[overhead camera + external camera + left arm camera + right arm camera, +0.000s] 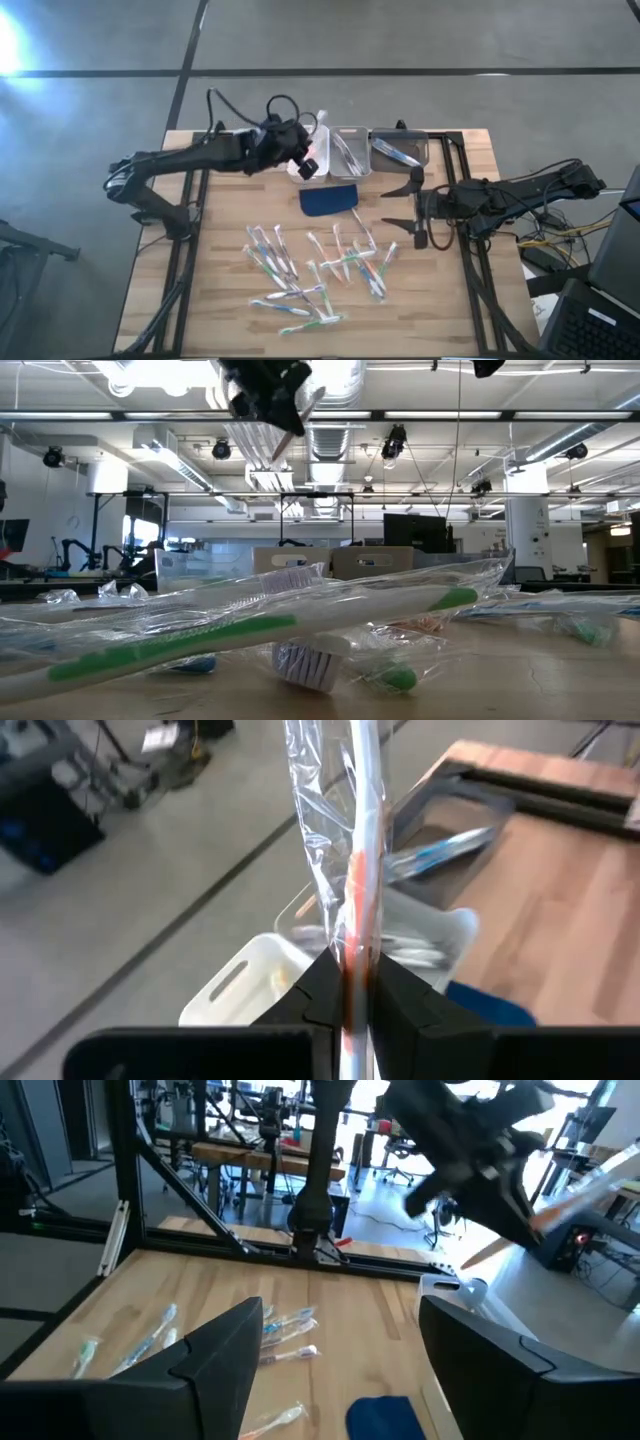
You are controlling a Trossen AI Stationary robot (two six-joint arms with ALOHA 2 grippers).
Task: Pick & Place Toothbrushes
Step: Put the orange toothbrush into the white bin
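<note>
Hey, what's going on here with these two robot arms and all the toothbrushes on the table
The robot is sorting wrapped toothbrushes into bins at the table's far edge. The left gripper is shut on an orange-accented toothbrush in clear wrap, holding it over the white bin. The two clear bins beside it each hold some already. The right gripper is open and empty, above the table near the blue pad. Many toothbrushes lie scattered on the near half of the wooden table.

The high view looks straight down on the whole table. The low view sits at tabletop level, close behind the toothbrushes, facing the room. Each wrist view looks forward past its own fingers; both share the bins.
</note>
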